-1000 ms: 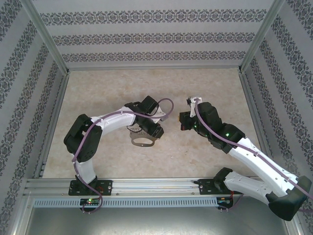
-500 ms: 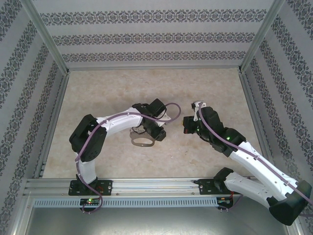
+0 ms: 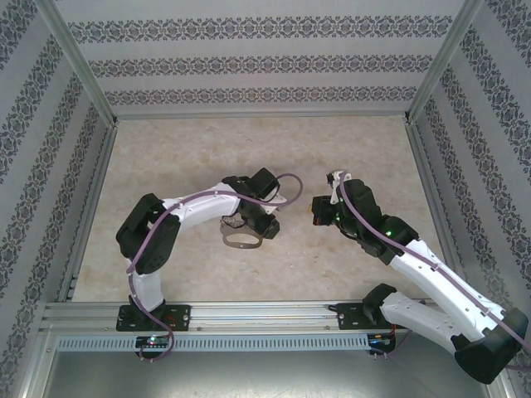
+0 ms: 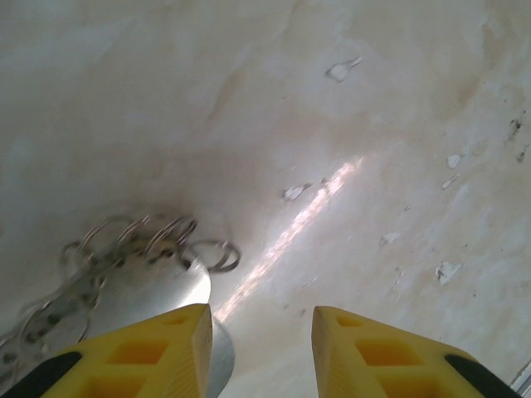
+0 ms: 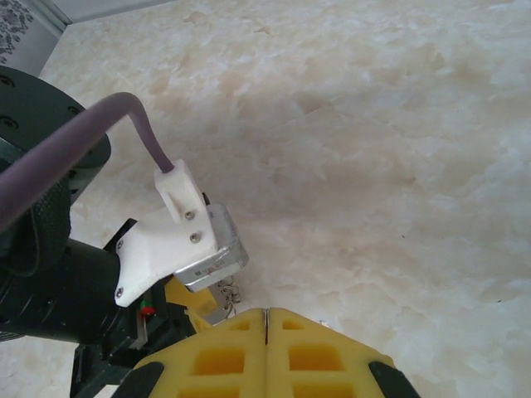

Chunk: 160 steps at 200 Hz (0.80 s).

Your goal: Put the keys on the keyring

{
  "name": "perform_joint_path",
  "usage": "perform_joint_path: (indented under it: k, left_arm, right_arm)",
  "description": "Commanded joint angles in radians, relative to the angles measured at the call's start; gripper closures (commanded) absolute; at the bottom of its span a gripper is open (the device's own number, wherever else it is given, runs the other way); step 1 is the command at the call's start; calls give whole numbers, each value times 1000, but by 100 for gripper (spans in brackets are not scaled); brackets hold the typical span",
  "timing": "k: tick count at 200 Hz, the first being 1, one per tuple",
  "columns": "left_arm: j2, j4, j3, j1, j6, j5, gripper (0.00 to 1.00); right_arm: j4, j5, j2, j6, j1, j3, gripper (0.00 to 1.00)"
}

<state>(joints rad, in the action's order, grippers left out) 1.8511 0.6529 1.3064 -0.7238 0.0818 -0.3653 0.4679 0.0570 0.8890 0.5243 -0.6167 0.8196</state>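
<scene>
The left gripper [image 4: 260, 319], part-open over bare table [image 4: 373, 124], sits just beside the keys [image 4: 124, 245], likely lining up a pinch, while the right gripper [image 5: 265, 319], closed, hangs close by to assist.

I'm seeing yellow fingers [image 4: 166, 348] at the lower edge, a purple cable [image 5: 75, 137] at upper left, a silvery keyring [image 3: 241, 240], a cream marbled table [image 3: 166, 157], and white walls [image 3: 265, 62] with dark floral stripes.
</scene>
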Motion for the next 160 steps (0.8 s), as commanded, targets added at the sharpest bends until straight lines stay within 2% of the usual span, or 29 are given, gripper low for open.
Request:
perform_joint_path:
  k: [1,33,76,103,160]
  left_arm:
    - [-103,5,-60,56,49,-10,63]
    - [-248,13,-182,130,90,-26,63]
    - [-407,5,-356,288,133,-64,63]
    - [-406,-14,-400,368,139,-97,63]
    - [-312,-91,-384,417,132,-85,65]
  right_arm:
    - [-12,-25,4,-14,13,-2,100]
    - [-36,-46,25,-31,11,7,100]
    - [-72,-88,92,-75,-7,51,100]
    - [-80,-103,132,-96,-27,79,100]
    - [-81,-96,121,-95,-35,73,100]
